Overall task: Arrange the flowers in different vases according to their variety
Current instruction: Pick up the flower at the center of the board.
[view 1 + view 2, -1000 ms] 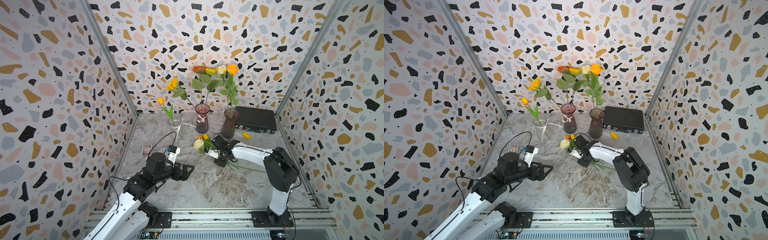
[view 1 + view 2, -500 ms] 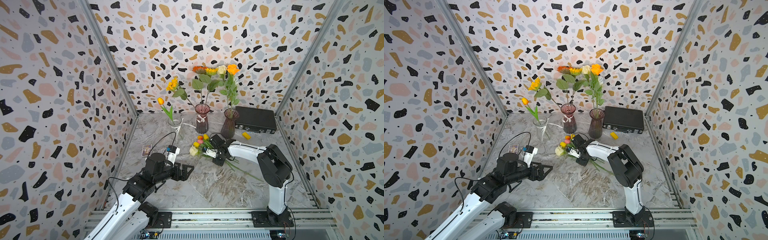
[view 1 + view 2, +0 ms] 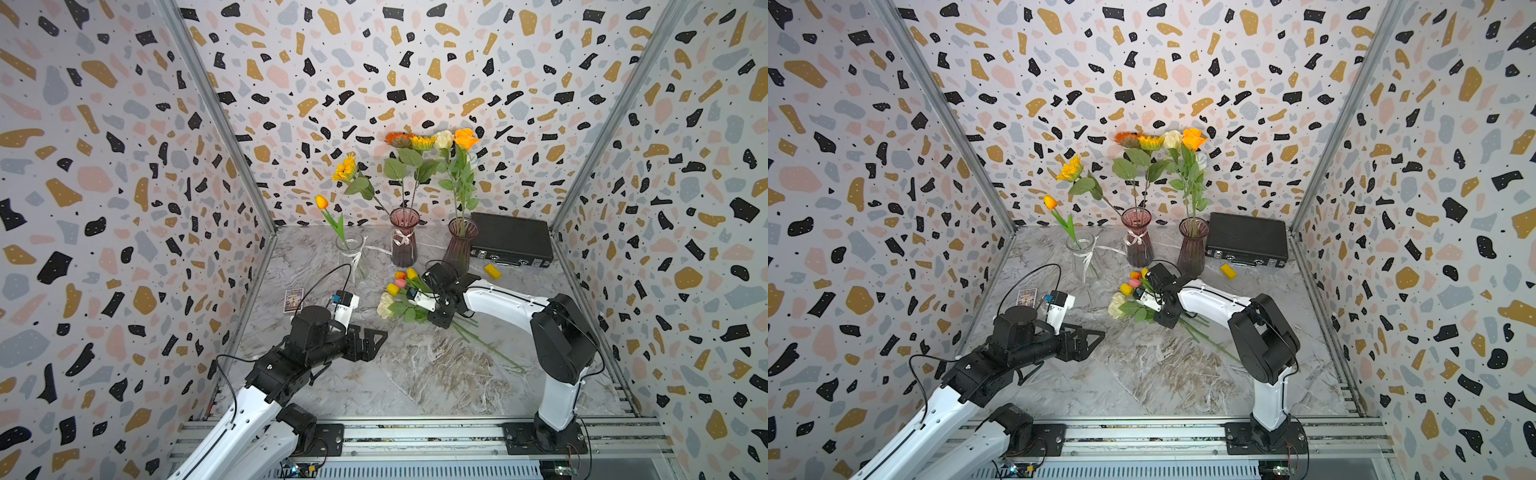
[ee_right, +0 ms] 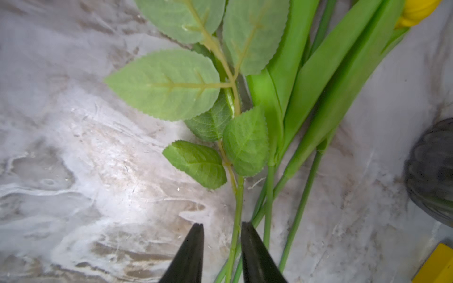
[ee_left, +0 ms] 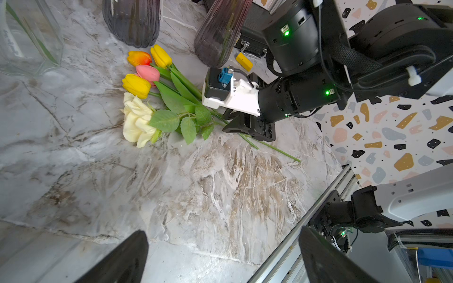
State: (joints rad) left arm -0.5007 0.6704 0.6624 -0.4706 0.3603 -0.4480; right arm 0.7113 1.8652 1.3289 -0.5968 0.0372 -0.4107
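Observation:
A loose bunch of flowers lies on the marble: a cream rose [image 3: 385, 305] [image 5: 136, 122] and several tulips [image 3: 400, 282] [image 5: 144, 71]. My right gripper [image 3: 442, 320] [image 4: 221, 224] is low over their stems. Its jaws stand narrowly apart with the rose stem [image 4: 236, 220] between them, against one finger, and a gap shows on the other side. At the back, a clear vase [image 3: 351, 255] holds an orange tulip [image 3: 321, 202]. A bowed pink vase [image 3: 403, 245] holds sunflowers [image 3: 409, 141]. A ribbed vase [image 3: 459, 245] holds roses [image 3: 465, 137]. My left gripper [image 3: 383, 336] [image 5: 220, 235] hovers wide open and empty.
A black case [image 3: 513, 239] lies at the back right with a small yellow block [image 3: 492, 271] in front of it. A picture card [image 3: 294, 300] lies near the left wall. The metal rail [image 3: 415, 432] runs along the front edge.
My right gripper moved up slightly, and the cream rose slid left. Its jaws narrowed around the stems. The left arm stayed still.

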